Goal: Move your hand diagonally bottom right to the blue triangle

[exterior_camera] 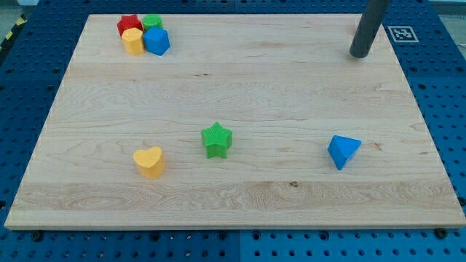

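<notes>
1. Wooden board (240, 87) on blue pegboard.
2. Rod at the view's top right, my tip (358, 55) touching no block.
3. Blue triangle (343, 151) well below my tip, toward the view's bottom right.
4. Green star (217, 140), yellow heart (149, 161) bottom-centre-left.
5. Red, green, yellow, blue cluster (144, 34) top left.

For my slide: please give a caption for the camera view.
My tip rests far above the blue triangle on the wooden board.

Rod (369, 25) cut off by view's top edge, upper part & arm out of shot. Far to view's left of my tip (358, 55), the cluster: red block (128, 23) partly hidden behind yellow block (133, 41), shape unclear; green block (152, 22) half hidden behind blue block (157, 41), shape unclear too.
</notes>
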